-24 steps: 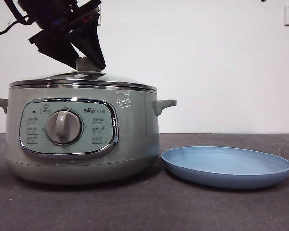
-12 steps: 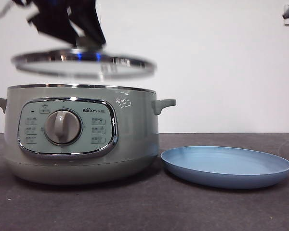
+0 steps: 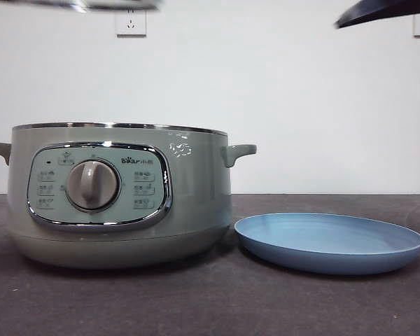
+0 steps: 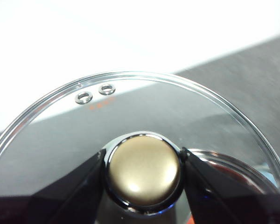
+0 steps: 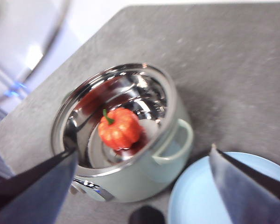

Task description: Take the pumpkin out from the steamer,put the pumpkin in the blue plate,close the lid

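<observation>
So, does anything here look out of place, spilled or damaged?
Nothing stands out. The steamer stands level and open with the pumpkin inside. The blue plate lies flat beside it. The left end effector holds the lid by its knob, high above the steamer. No spill or damage shows.

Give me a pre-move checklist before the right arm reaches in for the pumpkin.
1. Lid off the steamer: ok, lifted clear, only its rim shows at the front view's top edge.
2. Left end effector shut on the lid's knob: ok.
3. Pumpkin visible inside the steamer: ok, stem up.
4. Right end effector open: ok, above the steamer.
5. Blue plate free beside the steamer: ok.
6. Pumpkin sits loose: cannot tell.
</observation>
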